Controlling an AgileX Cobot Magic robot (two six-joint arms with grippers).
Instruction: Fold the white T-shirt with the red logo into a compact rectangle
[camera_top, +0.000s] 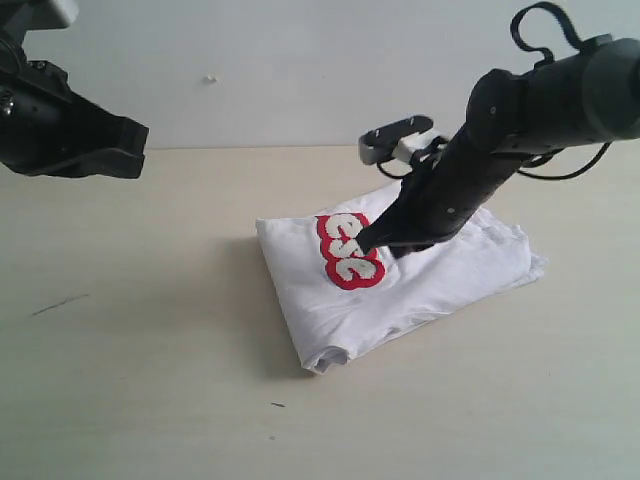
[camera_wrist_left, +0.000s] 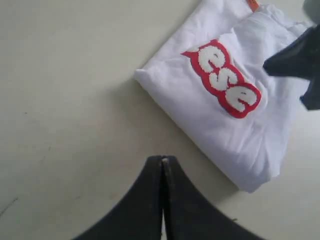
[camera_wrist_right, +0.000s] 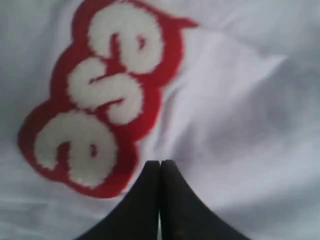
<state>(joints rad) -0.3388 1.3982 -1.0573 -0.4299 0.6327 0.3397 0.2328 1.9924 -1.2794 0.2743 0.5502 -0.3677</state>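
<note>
Fingers pressed together, the right gripper (camera_top: 372, 238) slants down from the right over the folded white T-shirt (camera_top: 440, 285) on the table's (camera_top: 150, 350) right half, its tip just beside the red logo (camera_top: 350, 252). The left gripper (camera_wrist_left: 162, 161), likewise closed and holding nothing, hangs above the left side, well apart. Open tabletop lies all round the shirt.

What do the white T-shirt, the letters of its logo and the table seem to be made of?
The white T-shirt: soft, matte knit cloth, likely cotton; it folds in limp layers with gentle creases. The red logo: white letters look fuzzy, like towelling or flock, on a flatter red outline. The table: pale, matte, faintly streaked, perhaps wood-look laminate.
</note>
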